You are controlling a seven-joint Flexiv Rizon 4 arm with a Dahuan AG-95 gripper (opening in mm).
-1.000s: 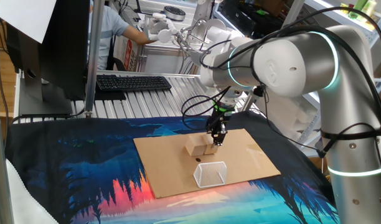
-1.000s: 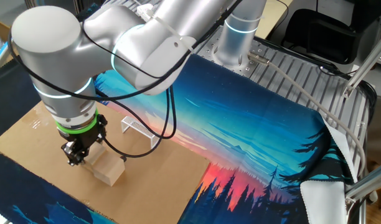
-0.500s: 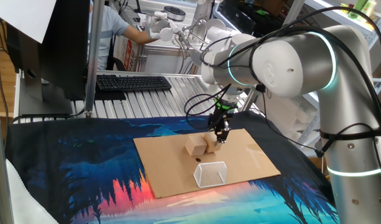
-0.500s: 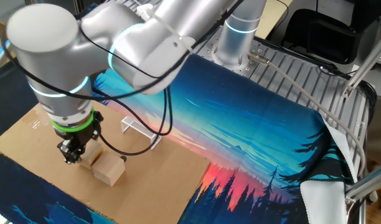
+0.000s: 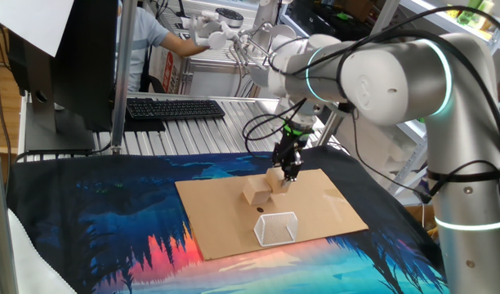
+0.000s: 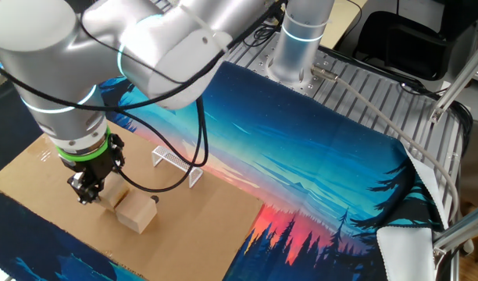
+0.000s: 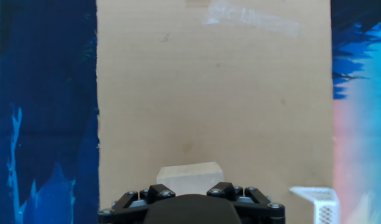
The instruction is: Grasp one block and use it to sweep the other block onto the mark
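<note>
Above cardboard (image 5: 234,216), the gripper (image 5: 289,173) has lifted its clamped block (image 5: 275,179) off the other block (image 5: 255,193).

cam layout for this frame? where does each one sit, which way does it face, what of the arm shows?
One fixed view: low at the table's edge, facing the cardboard sheet; whole arm, gripper at two blocks.
The other fixed view: high on the opposite side, looking down; arm from above, gripper beside the free block.
Hand view: on the hand, looking down along the fingers; only the gripper housing shows, above a block.
All share the cardboard and white mesh goal.
</note>
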